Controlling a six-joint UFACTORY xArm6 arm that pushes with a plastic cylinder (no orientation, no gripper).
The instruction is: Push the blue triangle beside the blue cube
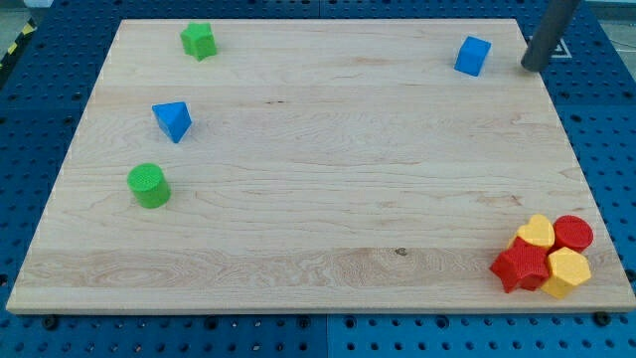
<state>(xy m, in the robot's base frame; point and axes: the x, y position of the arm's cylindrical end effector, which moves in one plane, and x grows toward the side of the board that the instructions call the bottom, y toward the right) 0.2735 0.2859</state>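
Nearest the camera, at the board's (298,199) bottom right corner, sat a tight cluster of red and yellow blocks touching one another: a red star (521,267), a red cylinder (573,233), a yellow block (537,232) between them and a yellow hexagon (567,272) at the view's bottom, all far below my tip (531,68).

My tip stood at the view's top right, just inside the board's right edge, over the wood. It was a bare rod with no jaws, so nothing was held and it touched no block. The blue cube (473,56) lay just to the view's left of my tip, near but apart from it, close to the board's top edge. The blue triangle (173,120) lay far across the board to the view's left of my tip and somewhat lower, well apart from the cube. A green cylinder (149,186) sat near the triangle, lower still, and a green star (199,41) sat near the top left corner, about level with my tip.

No readable writing or labels showed; a white patch beside the rod could not be made out.

The board was pale wood with visible grain, resting on a blue table with rows of holes. A strip of yellow and black tape (15,45) showed at the view's top left.
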